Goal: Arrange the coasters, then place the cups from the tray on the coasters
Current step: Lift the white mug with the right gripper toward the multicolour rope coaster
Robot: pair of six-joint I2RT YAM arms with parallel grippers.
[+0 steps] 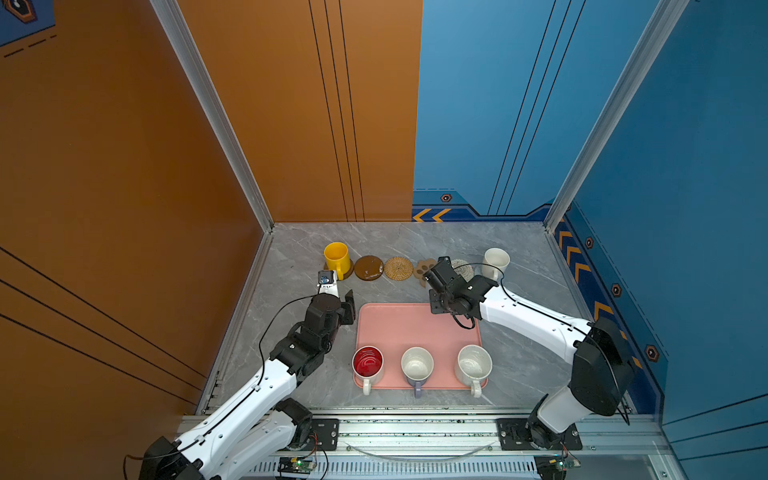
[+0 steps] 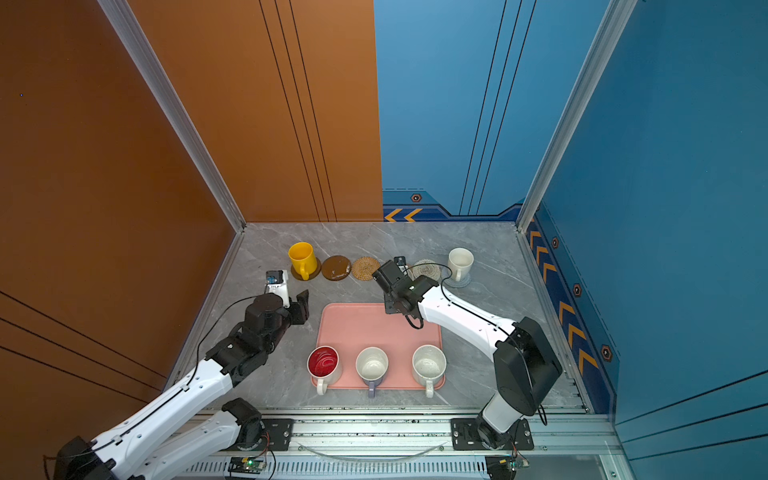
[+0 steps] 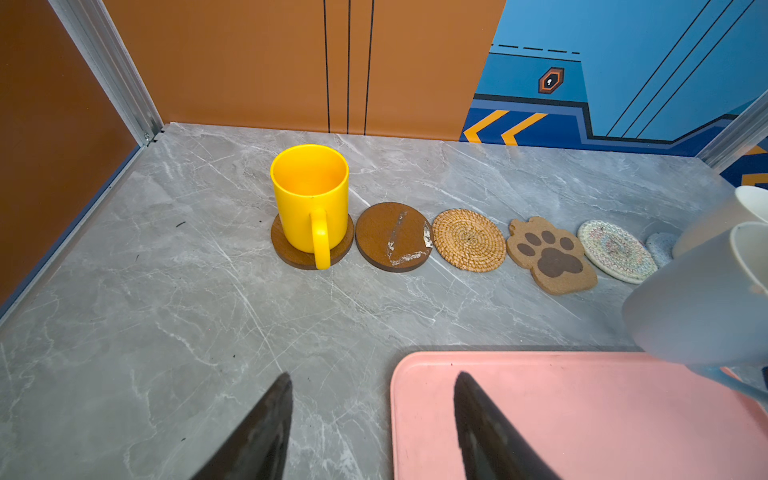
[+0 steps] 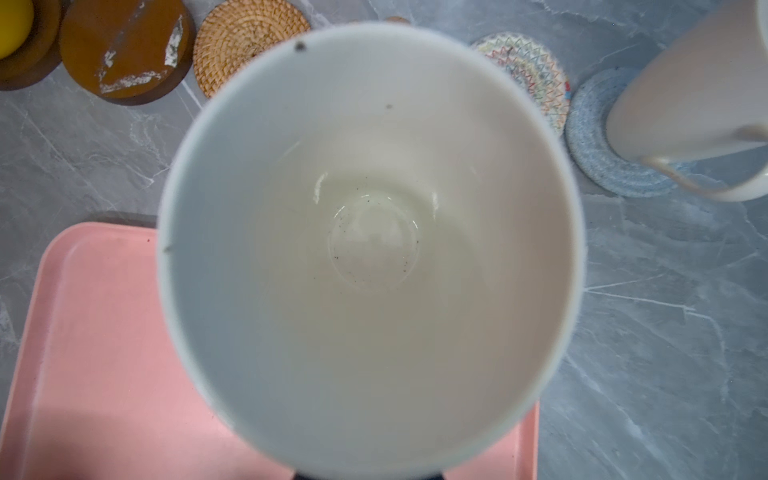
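Item: light blue cup [image 4: 374,249]. Your right jaws are clenching it upright above the tray's [image 4: 104,332] edge. Your left jaws are hanging released, empty; yellow cup [image 3: 309,195] sitting ahead of them.

Grey marble tabletop [image 1: 291,257]: six coasters [image 1: 398,268] in row near back; pink tray [image 1: 407,324] in front, apart.

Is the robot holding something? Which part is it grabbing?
The right claw holds the light blue cup; where it grips is hidden. The left claw is open and empty.
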